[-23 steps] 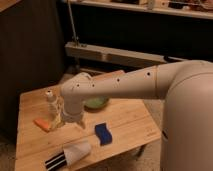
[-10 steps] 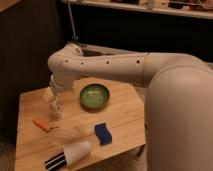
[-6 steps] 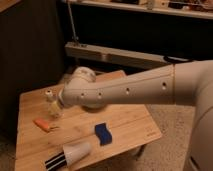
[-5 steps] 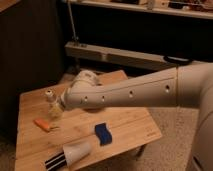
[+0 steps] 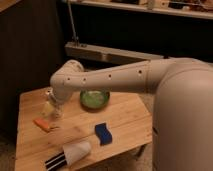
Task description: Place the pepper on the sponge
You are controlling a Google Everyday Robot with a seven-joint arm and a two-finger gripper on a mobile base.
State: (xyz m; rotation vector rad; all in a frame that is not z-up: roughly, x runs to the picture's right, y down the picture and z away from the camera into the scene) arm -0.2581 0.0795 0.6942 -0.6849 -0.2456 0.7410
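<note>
At the left of the light wooden worktop [image 5: 131, 116] lies the small, tapered orange-red pepper [image 5: 42, 124], flat on the boards near the left edge. It is not on the sponge and lies well apart from it.

Above it and a little to its right hangs the pale end effector [image 5: 50, 108]. It is well above the pepper and, as far as I can see, not holding it. Whether it is spread or pressed together I cannot tell.

Further right, near the front edge, a white cup with black stripes [image 5: 70, 153] lies on its side. Behind it, toward the back of the worktop, stands a round green bowl [image 5: 95, 98]. The dark blue, wavy-edged rectangular sponge [image 5: 103, 133] lies right of the cup with nothing on it. The thick white arm [image 5: 117, 77] reaches in from the right.

I judge the step in hand to be the reach for the pepper. The next move calls for lowering the end effector over the pepper and taking it across its narrow width. The pepper would then go up and rightward to the sponge, clear of the cup.
</note>
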